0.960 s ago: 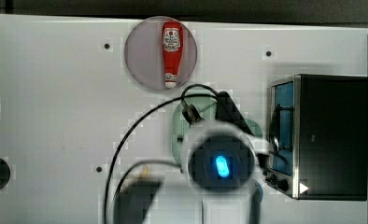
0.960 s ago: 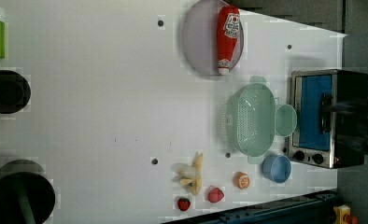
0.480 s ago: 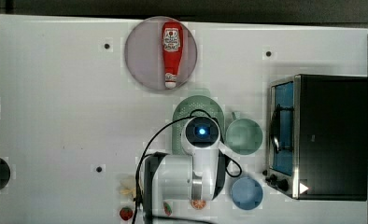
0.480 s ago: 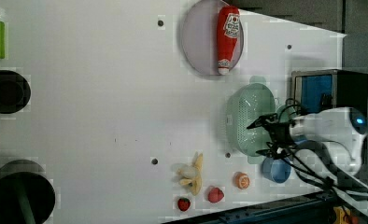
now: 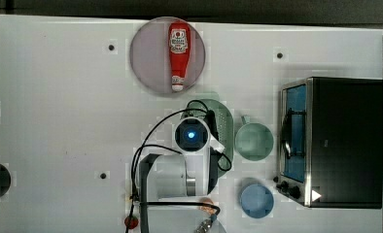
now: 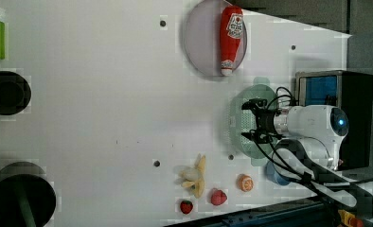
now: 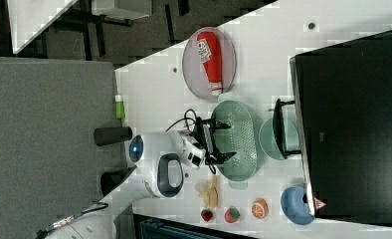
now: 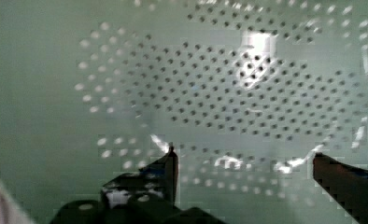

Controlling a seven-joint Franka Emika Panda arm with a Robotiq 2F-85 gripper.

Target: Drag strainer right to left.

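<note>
The strainer [image 6: 237, 124] is a pale mint-green oval colander lying on the white table between the grey plate and the round cup. In the top view the arm's wrist covers most of the strainer [image 5: 224, 120]. My gripper [image 6: 247, 119] is open and reaches down into the bowl, one finger toward each end. The right view shows the same: the gripper [image 7: 223, 141] spread wide inside the strainer [image 7: 241, 142]. In the wrist view the holed bottom of the strainer [image 8: 229, 88] lies close below, and the gripper [image 8: 244, 156] has nothing between its dark fingertips [image 8: 171, 156].
A mint cup [image 5: 253, 141] stands against the strainer, with a black toaster oven [image 5: 333, 141] beyond it and a blue bowl [image 5: 256, 200] close by. A ketchup bottle [image 5: 178, 53] lies on a grey plate [image 5: 148, 73]. Toy fruit [image 6: 194, 177] lies near the table edge.
The arm has swung from over the cup and oven to the top view's left and come down into the strainer. The fingers stay open. The strainer has not moved.
</note>
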